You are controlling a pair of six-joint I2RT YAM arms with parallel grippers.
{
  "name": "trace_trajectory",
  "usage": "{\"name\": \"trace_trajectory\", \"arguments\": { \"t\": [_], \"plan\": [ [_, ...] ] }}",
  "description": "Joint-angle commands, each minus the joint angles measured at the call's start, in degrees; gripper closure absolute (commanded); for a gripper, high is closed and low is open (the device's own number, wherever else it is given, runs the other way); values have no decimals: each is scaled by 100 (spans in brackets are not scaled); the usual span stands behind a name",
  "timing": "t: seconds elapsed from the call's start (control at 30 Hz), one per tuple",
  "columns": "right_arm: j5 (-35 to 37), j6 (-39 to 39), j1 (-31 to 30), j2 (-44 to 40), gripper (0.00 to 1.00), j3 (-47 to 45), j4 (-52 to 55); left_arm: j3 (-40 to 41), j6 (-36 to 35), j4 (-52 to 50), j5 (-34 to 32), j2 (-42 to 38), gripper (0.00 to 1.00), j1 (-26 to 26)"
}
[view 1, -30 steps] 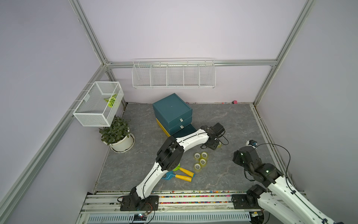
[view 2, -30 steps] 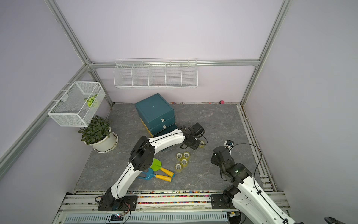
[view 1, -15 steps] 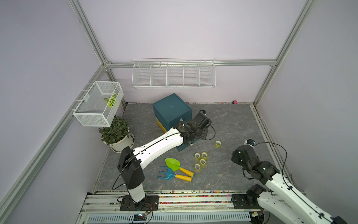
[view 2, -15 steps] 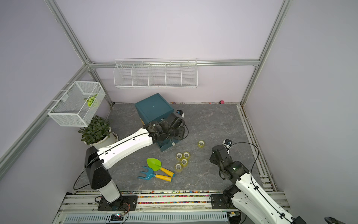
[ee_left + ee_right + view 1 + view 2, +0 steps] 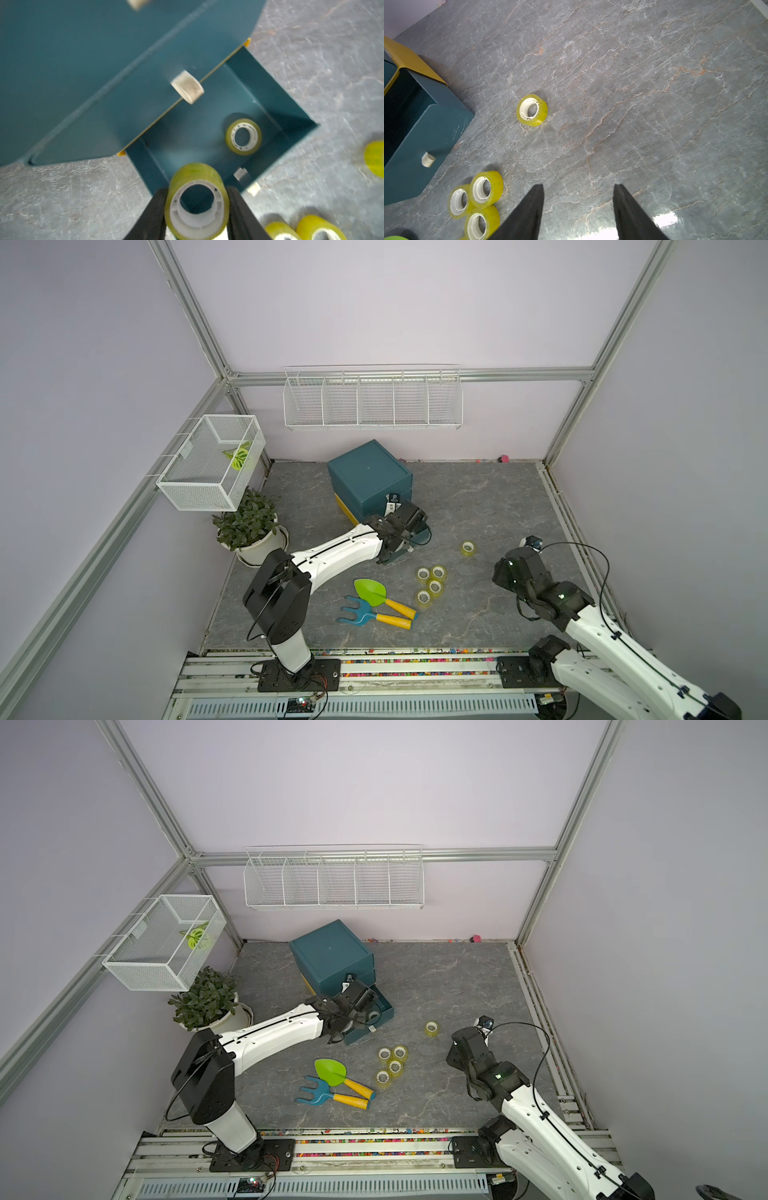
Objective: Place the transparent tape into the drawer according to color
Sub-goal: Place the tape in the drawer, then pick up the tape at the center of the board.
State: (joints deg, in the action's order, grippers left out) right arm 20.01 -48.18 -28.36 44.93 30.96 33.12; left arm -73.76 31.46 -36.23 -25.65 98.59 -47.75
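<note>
Fingers (image 5: 152,214) of the left gripper (image 5: 196,188) are seen clamped on the curved sides of a yellow-green tape roll (image 5: 193,174), core hole facing the wrist camera. Roll appears held above the near corner of the open drawer (image 5: 270,97), not yet clearly over its floor. A second yellow-green roll (image 5: 243,152) lies flat inside, beyond the fingertips, so colour appears matched. Risk noted: if release is made here, the front rim may be struck and the roll bounced out onto the table (image 5: 654,104). Grip on a rounded face is judged insecure; the roll could be squeezed out or twisted. A drop onto the lying roll could leave it tilted, and closing could be hindered. Fingers (image 5: 527,212) of the right gripper (image 5: 578,187) are held apart, empty, with a lone roll (image 5: 543,115) beyond them and clustered rolls (image 5: 497,187) beside them.
</note>
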Motion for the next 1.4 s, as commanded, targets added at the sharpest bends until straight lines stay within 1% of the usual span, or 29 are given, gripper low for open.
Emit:
{"name": "trace_trajectory", "arguments": {
  "t": [0.0,0.2,0.37,0.43,0.5,0.67,0.73,0.87,0.9,1.03,1.13,1.37],
  "plan": [
    [-126,50,32,53,42,141,-76,-49,143,124,90,260,55,84],
    [-325,179,32,174,41,183,-151,-138,178,99,399,564,54,174],
    [-463,274,33,386,39,252,-181,-110,189,85,482,508,48,171],
    [-510,291,32,509,38,286,-193,-95,185,76,496,429,44,177],
    [-580,334,28,644,37,342,-189,-69,190,79,540,349,36,173],
    [-773,522,32,1056,36,476,-288,-58,224,-2,663,43,21,150],
    [-842,590,32,1294,35,564,-299,-58,201,-49,679,-192,14,84],
    [-967,709,32,1926,34,830,-329,-57,128,-173,711,-672,4,-116],
    [-1016,778,32,2101,34,913,-364,-52,123,-229,712,-796,0,-173],
    [-1147,1067,32,2802,34,1329,-436,146,151,-330,803,-1391,0,-209],
    [-1171,1145,32,3313,33,1600,-562,345,143,-403,809,-1842,0,-209],
    [-951,1178,122,4241,33,2167,-719,1023,248,-407,497,-2724,0,-196]
  ]
}}
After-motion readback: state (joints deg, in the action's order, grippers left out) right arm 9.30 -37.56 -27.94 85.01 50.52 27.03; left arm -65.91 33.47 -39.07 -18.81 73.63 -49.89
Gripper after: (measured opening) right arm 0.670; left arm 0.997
